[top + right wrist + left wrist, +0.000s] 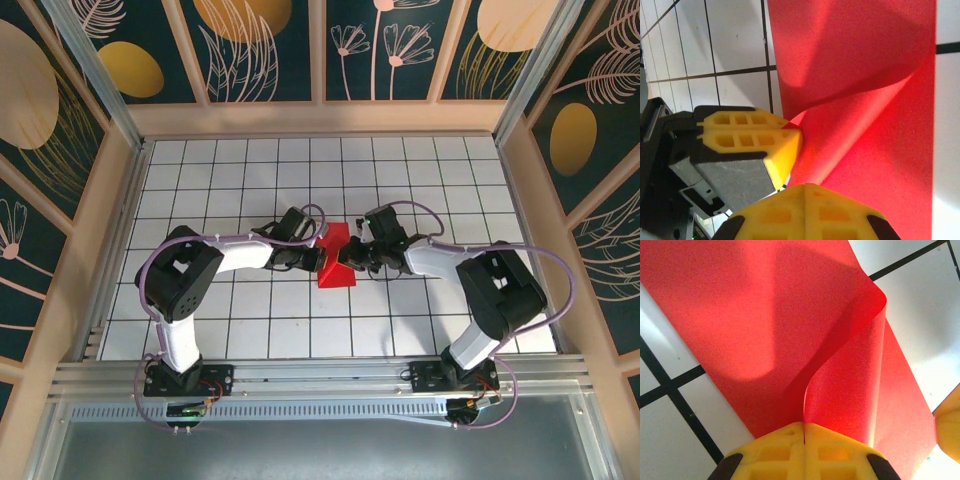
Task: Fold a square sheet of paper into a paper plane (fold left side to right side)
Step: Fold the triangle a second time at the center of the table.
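From above, the square sheet of paper [335, 265] is bright red and partly lifted off the bench [250, 180], whose white grid spreads out on every side of the sheet. The left pincer [314, 254] meets the sheet's left edge and the right pincer [357, 256] its right edge. The two are close together, with the raised red fold between them.

In the left wrist view, the left pincer [804, 425] has its yellow fingers [775, 450] pressed together on an edge of the sheet [765, 330]. From that pinch the paper stands up and curls over in a smooth bend, not yet creased flat, and the rest of the sheet lies on the tiles beyond. A yellow fingertip of the right pincer [950, 425] sits at the sheet's right-hand border.

In the right wrist view, the right pincer [805, 186] is closed. The red sheet [865, 75] lies beyond its fingers, with no paper pinched between them. Just left of the sheet's lower part the left pincer [792, 137] is shut, its tip clamped on a corner, and a soft diagonal fold rises from there.
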Available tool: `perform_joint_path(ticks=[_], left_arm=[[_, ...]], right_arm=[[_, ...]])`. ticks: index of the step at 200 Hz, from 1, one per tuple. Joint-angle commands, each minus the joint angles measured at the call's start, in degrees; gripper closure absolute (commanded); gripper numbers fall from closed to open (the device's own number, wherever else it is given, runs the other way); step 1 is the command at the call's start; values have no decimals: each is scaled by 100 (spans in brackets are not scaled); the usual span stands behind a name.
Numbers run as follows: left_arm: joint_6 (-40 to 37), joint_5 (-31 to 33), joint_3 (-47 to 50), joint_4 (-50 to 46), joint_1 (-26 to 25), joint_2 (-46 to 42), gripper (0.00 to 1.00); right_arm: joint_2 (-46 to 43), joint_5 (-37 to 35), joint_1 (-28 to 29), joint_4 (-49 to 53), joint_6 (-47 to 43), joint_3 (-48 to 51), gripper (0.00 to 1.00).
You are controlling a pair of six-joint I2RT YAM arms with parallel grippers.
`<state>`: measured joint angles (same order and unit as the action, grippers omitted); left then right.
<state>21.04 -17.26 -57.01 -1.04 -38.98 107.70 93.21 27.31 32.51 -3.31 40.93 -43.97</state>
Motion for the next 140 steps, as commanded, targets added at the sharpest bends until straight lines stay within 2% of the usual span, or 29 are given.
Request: perform_joint_path(ticks=[1,140], left_arm=[[-112,174,-11,-135,37,181,100],[-129,258,-5,-169,31,199,100]], right_arm=[[232,63,92,-308,108,-243,100],[703,-223,201,-105,73,-365,100]])
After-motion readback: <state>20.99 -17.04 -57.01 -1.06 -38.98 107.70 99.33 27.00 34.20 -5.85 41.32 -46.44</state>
